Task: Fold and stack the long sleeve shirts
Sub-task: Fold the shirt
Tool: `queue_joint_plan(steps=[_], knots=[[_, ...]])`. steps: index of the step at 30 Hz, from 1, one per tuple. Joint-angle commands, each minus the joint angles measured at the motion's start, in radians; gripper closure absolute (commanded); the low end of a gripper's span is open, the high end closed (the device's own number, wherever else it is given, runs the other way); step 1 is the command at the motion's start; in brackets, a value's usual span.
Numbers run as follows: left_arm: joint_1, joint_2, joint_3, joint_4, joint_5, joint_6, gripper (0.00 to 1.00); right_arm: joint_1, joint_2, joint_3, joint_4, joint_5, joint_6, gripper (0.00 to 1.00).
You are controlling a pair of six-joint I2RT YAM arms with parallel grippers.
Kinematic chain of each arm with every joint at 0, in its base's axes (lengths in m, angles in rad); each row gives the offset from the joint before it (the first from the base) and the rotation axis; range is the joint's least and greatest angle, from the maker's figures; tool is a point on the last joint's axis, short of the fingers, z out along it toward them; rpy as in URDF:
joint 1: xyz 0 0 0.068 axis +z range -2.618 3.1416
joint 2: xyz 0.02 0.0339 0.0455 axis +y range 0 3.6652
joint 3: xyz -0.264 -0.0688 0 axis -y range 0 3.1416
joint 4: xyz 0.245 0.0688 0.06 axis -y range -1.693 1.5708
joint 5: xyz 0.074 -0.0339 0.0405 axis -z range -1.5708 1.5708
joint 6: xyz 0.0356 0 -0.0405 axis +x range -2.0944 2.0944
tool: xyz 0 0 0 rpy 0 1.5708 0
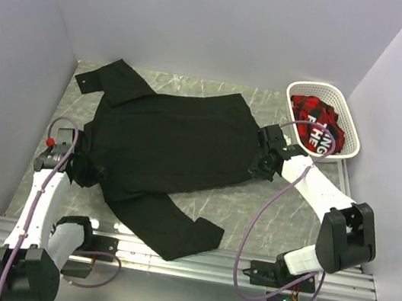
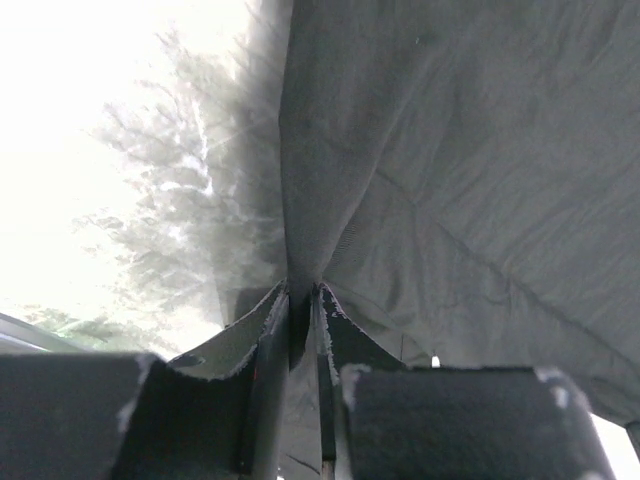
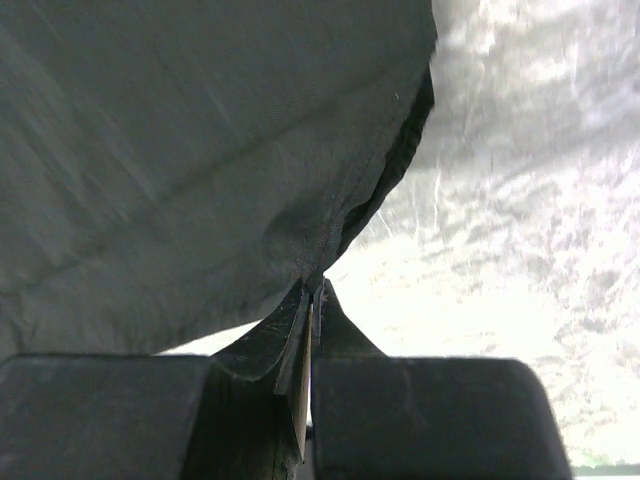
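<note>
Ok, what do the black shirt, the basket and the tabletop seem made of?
The black shirt: soft matte cloth; it creases and drapes. The basket: probably white moulded plastic, rigid lattice wall. The tabletop: grey veined surface, marble or a printed look-alike.

black long-sleeved fabric shirt (image 1: 171, 145) lies spread across the middle of the grey marbled table (image 1: 255, 198) — white plastic basket (image 1: 321, 86) at the far right, near its right edge, red plaid cloth (image 1: 312, 111) inside.

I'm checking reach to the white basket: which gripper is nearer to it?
Right. The right gripper holds the black shirt beside the white basket; the left gripper is at the shirt's opposite side.
</note>
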Motion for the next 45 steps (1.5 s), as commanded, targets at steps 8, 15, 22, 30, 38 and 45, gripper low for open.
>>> queue_joint_plan(steps=[8, 15, 22, 30, 38, 45], knots=[[0.002, 0.125, 0.053, 0.139, -0.071, 0.001, 0.77, -0.041, 0.159, 0.186, 0.037, -0.023, -0.034, 1.0], [0.021, 0.225, 0.052, 0.206, -0.091, 0.015, 0.78, -0.09, 0.267, 0.28, 0.044, -0.035, -0.05, 1.0], [0.079, 0.28, -0.017, 0.281, -0.064, 0.01, 0.77, -0.119, 0.394, 0.372, 0.046, -0.05, -0.062, 1.0], [0.103, 0.348, 0.002, 0.381, 0.041, -0.062, 0.53, -0.121, 0.475, 0.447, 0.086, -0.095, -0.079, 0.75], [0.117, 0.353, 0.039, 0.392, 0.012, -0.064, 0.1, -0.095, 0.316, 0.393, 0.159, -0.049, -0.166, 0.31], [0.12, 0.327, 0.107, 0.403, -0.039, -0.038, 0.04, 0.103, 0.152, 0.237, 0.218, -0.236, -0.379, 0.27]])
